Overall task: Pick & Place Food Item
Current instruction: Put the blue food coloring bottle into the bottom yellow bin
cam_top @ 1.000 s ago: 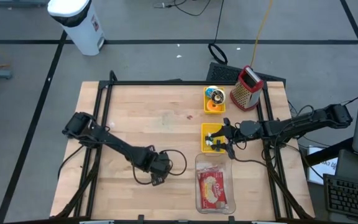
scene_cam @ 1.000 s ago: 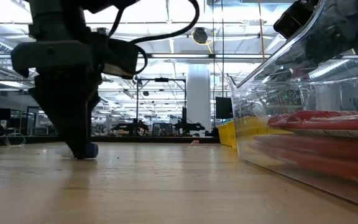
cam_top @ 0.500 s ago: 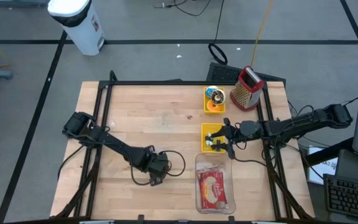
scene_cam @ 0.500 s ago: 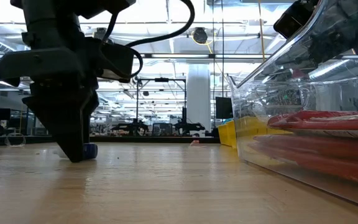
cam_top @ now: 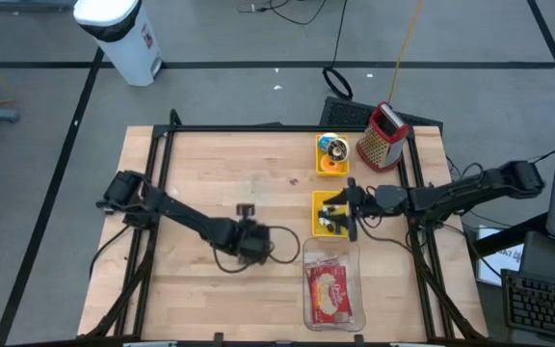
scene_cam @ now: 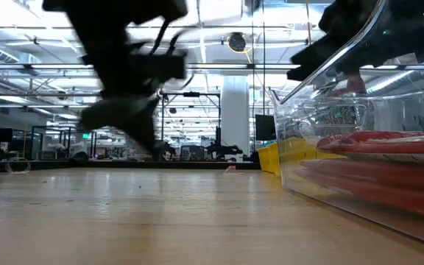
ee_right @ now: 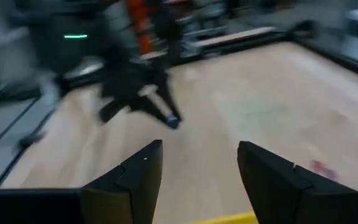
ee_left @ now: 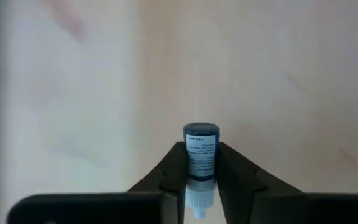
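Note:
A small bottle (ee_left: 201,158) with a dark blue body, a white label and a white cap sits between the fingers of my left gripper (ee_left: 201,149), which is shut on it. This gripper (cam_top: 254,247) hangs over the middle of the table, left of the clear box; the right wrist view shows it far off with the blue base (ee_right: 173,121) at its tip. My right gripper (cam_top: 340,214) stands open over the nearer yellow bin (cam_top: 322,204), its fingers (ee_right: 143,174) wide apart with nothing between them. My left gripper pinches the bottle's labelled body (ee_left: 191,165) between its two fingers, one on each side. The bottle lies along the fingers: its blue base sticks out past the fingertips and its white end (ee_left: 196,200) reaches back between them. The fingers slant down from above. The bottle is clear of the table.
A clear plastic box (cam_top: 331,285) holding a red food packet lies near the front edge, right of my left gripper. A second yellow bin (cam_top: 332,154) with a tin and a red box grater (cam_top: 383,135) stand at the far right. Bare wood lies to the left.
My left gripper has shut on the small bottle, which lay on the table, and has rolled its wrist. It has gone toward the table's right and far edges and slightly up. The bottle has left the tabletop with it.

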Action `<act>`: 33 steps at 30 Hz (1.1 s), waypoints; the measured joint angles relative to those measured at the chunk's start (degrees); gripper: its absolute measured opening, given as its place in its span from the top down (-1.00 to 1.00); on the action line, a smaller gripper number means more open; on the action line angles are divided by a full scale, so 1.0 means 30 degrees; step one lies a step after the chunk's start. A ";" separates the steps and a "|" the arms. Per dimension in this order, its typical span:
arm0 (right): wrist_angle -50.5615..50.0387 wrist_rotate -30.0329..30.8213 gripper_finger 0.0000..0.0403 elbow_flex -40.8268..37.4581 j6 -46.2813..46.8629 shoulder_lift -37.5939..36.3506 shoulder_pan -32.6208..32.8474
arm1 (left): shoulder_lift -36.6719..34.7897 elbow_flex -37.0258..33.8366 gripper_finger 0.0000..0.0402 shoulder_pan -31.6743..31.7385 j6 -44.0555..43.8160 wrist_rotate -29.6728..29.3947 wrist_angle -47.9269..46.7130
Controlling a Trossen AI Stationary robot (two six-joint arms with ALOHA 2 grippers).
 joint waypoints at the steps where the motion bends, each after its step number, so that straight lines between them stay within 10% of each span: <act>1: 0.0276 0.0927 0.03 0.0000 0.0670 0.0293 -0.0001 | -0.0034 0.0310 0.67 0.0171 0.1083 -0.1487 0.0199; 7: 0.2206 0.2880 0.03 0.0000 0.2888 0.2700 -0.0594 | -0.0038 0.1508 0.58 0.1463 0.9878 -0.6490 0.4644; 16: 0.6231 0.2866 0.02 0.0609 0.2701 0.6039 -0.1297 | -0.0067 0.1548 0.72 0.2607 1.8871 -0.6419 1.2367; 33: 0.9960 0.2009 -0.22 0.2130 0.2212 0.9109 -0.1809 | -0.0067 0.1562 0.63 0.3125 2.0745 -0.6224 1.3159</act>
